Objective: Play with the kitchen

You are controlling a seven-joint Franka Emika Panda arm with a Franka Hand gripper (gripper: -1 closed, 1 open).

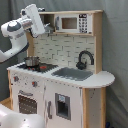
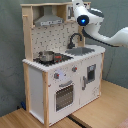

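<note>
Both exterior views: toy kitchen [image 1: 60,85] [image 2: 62,75], small pot [image 1: 32,61] on stove, claw [image 1: 49,28] raised near hood, grip unreadable.

A grey curtain [image 1: 116,60] hangs as the backdrop in both exterior views, with vertical folds visible. In the second exterior view, a light wooden tabletop [image 2: 107,107] shows along the bottom edge, with a dark seam running between boards. In the first exterior view, a blurred white rounded surface [image 1: 20,120] fills the lower left corner; its identity cannot be determined.
</note>
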